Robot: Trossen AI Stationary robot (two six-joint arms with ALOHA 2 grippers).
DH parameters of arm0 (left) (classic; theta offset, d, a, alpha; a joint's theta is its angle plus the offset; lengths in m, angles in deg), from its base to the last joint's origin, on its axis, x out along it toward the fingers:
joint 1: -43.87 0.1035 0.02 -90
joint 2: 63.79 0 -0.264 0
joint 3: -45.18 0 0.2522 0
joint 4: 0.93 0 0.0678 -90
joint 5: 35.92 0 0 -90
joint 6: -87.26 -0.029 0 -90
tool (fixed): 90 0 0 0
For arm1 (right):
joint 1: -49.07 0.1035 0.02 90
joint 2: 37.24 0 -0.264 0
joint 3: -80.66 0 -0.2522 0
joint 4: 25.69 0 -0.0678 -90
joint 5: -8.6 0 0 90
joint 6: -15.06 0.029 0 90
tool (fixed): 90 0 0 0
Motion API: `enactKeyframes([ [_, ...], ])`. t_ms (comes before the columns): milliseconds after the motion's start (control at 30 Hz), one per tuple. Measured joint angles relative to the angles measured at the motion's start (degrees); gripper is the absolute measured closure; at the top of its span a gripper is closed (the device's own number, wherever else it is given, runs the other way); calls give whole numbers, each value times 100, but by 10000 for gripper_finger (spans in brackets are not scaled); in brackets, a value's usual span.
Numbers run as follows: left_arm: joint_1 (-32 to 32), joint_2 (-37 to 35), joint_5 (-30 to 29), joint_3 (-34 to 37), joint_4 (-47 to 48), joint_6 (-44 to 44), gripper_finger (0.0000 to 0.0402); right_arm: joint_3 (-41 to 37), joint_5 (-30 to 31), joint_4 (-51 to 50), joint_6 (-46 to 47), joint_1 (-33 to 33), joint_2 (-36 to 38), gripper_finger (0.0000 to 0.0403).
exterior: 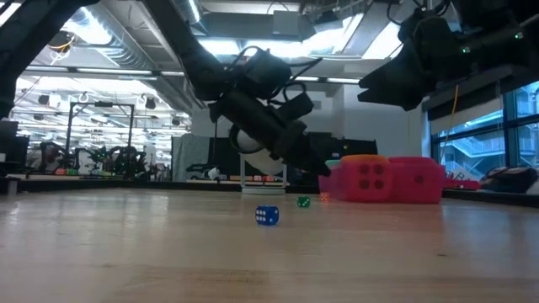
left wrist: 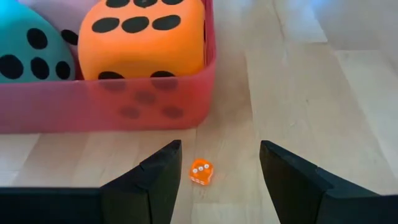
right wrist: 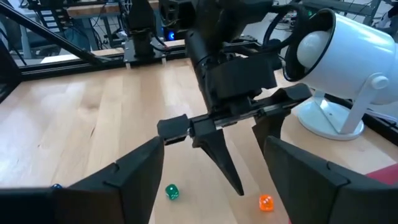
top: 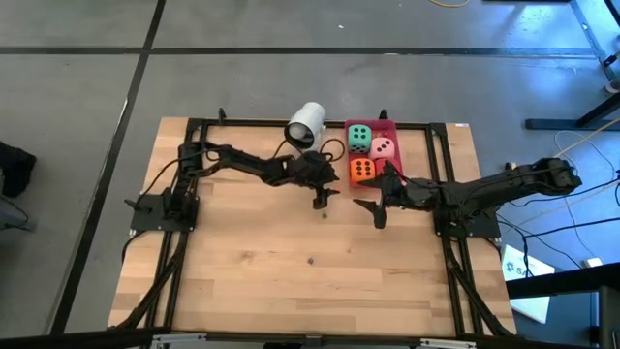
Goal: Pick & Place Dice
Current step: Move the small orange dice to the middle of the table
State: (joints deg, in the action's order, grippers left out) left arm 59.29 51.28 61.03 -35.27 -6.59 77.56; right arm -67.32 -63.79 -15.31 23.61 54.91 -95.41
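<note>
Dice: a tiny translucent orange die (left wrist: 200,172) lies on the wooden tabletop (left wrist: 298,93) between the open fingers of the left end effector (left wrist: 217,180), just beside a translucent red plastic tray (left wrist: 112,109). The right end effector (right wrist: 211,180) hovers open nearby, above a small green die (right wrist: 172,192).

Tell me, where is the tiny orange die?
The tiny orange die lies on the table between the left pincer's open fingers, just outside the red tray.
</note>
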Motion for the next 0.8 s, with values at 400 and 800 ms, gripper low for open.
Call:
enactKeyframes([
  [400, -60, -4, -193, 4, 201, 171, 192, 0, -65, 8, 151, 0, 0, 126],
  [800, -161, -1575, 1192, 610, 278, 315, 192, 0, -68, -18, 187, 0, -2, 126],
])
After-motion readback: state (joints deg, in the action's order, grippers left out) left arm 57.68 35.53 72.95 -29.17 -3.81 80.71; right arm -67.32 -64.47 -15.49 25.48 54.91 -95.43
